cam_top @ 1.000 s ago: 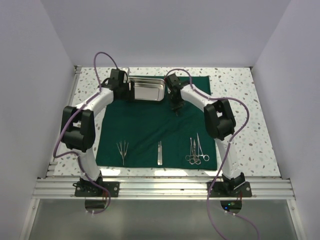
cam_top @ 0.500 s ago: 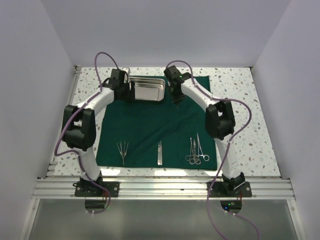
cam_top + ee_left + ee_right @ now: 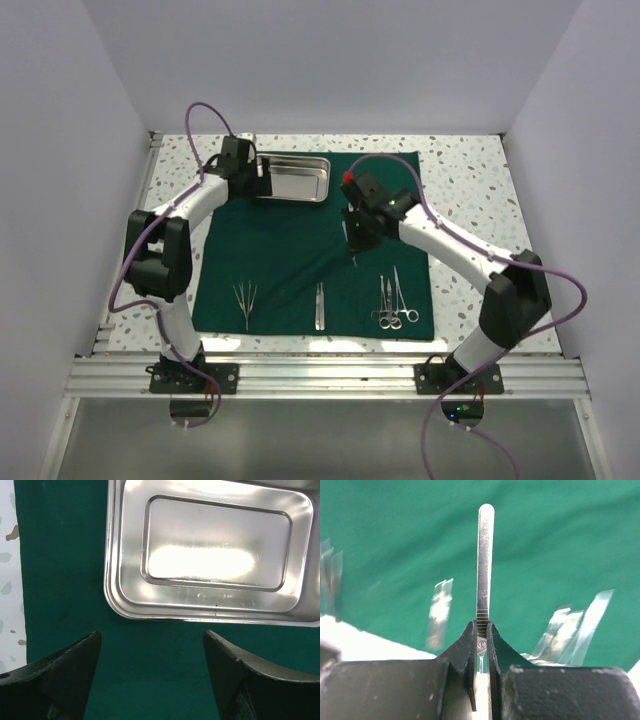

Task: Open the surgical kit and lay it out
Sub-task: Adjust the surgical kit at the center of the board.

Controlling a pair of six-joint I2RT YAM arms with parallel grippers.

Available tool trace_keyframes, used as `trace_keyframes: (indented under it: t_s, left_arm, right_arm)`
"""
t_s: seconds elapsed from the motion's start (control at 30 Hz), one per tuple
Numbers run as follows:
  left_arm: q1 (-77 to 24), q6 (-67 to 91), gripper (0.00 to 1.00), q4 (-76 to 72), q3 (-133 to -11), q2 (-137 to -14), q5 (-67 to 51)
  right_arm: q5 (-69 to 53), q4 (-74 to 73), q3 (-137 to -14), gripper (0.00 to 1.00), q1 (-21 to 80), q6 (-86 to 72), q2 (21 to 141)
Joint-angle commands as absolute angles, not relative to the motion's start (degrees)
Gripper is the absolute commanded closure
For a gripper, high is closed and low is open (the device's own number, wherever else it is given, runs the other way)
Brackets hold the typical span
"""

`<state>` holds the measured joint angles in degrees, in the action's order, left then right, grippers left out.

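The dark green cloth (image 3: 300,250) lies spread flat. The empty steel tray (image 3: 295,178) sits at its far edge and fills the top of the left wrist view (image 3: 215,550). My left gripper (image 3: 262,180) is open and empty over the cloth just off the tray's left rim (image 3: 152,635). My right gripper (image 3: 355,240) is shut on a thin flat steel instrument (image 3: 485,555), held above the cloth's middle (image 3: 545,540). Tweezers (image 3: 246,300), a straight steel tool (image 3: 320,305) and scissor-handled clamps (image 3: 393,305) lie in a row along the cloth's near edge.
The speckled white tabletop (image 3: 480,230) surrounds the cloth, with white walls on three sides. An aluminium rail (image 3: 320,378) runs along the near edge. Blurred steel instruments (image 3: 575,630) show below the right gripper.
My right arm has swung from beside the tray's right end toward the near middle of the cloth. The left arm has stayed at the tray.
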<state>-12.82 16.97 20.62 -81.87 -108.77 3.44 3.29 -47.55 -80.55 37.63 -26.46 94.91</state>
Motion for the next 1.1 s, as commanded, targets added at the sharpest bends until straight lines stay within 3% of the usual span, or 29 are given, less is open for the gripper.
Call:
trace_keyframes:
  t_s: [0.0, 0.43, 0.77, 1.07]
  left_arm:
    - [-13.27, 20.56, 0.13, 17.93, -83.32, -107.67, 5.97]
    - [-15.03, 21.8, 0.13, 19.86, -84.12, -107.14, 7.91]
    - [-17.93, 23.29, 0.13, 20.13, -80.42, -103.8, 10.11]
    - [-18.28, 23.2, 0.13, 21.53, -80.16, -101.69, 11.77]
  right_arm:
    - [0.26, -38.78, -71.49, 1.0, 43.23, -40.06, 89.92]
    - [6.59, -17.51, -44.04, 1.0, 52.55, -62.83, 86.3]
    - [6.33, -18.1, -50.44, 1.0, 58.45, -64.16, 92.37]
    - [10.55, -28.74, -49.76, 1.0, 58.27, -61.88, 87.72]
